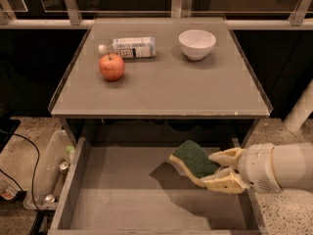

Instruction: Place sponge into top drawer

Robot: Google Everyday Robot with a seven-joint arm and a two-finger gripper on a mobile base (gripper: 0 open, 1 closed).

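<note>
The sponge point(194, 159) is yellow foam with a dark green scouring layer facing up. My gripper point(221, 170) comes in from the right and is shut on the sponge's right end, holding it tilted above the right part of the top drawer point(122, 199). The drawer is pulled open below the tabletop; its flat grey bottom shows the sponge's shadow. The sponge is not touching the drawer floor.
On the grey tabletop point(161, 89) lie a red apple point(112, 66), a plastic bottle on its side point(128, 47) and a white bowl point(197, 43). A bin with cans point(51, 173) and a cable lie on the floor at left.
</note>
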